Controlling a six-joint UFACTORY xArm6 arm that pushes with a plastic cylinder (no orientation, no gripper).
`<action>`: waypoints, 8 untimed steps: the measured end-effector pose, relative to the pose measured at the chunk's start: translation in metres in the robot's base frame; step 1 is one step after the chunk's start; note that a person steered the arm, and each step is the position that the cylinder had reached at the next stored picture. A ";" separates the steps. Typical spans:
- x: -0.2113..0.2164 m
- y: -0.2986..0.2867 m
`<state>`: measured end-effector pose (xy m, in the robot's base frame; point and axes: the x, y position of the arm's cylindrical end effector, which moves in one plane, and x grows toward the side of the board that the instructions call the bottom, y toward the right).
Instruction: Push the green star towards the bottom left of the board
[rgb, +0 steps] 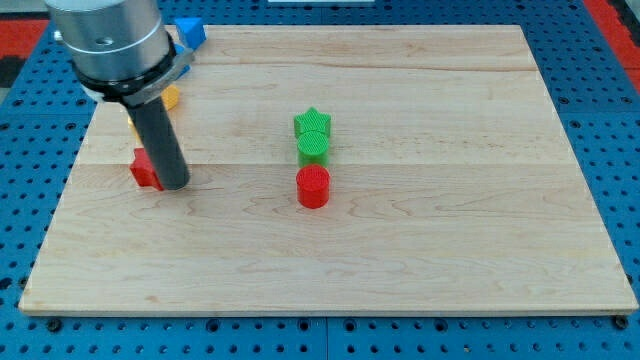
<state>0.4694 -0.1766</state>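
Note:
The green star sits near the middle of the wooden board, touching a green round block just below it. A red cylinder stands just below that. My tip is far to the view's left of the green star, right beside a red block, which the rod partly hides.
A yellow block lies behind the rod near the board's top left. A blue block sits at the top left edge. The arm's grey body fills the top left corner. A blue pegboard surrounds the board.

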 end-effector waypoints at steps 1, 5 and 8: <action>0.000 -0.011; -0.126 0.163; -0.056 0.173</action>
<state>0.4130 -0.0040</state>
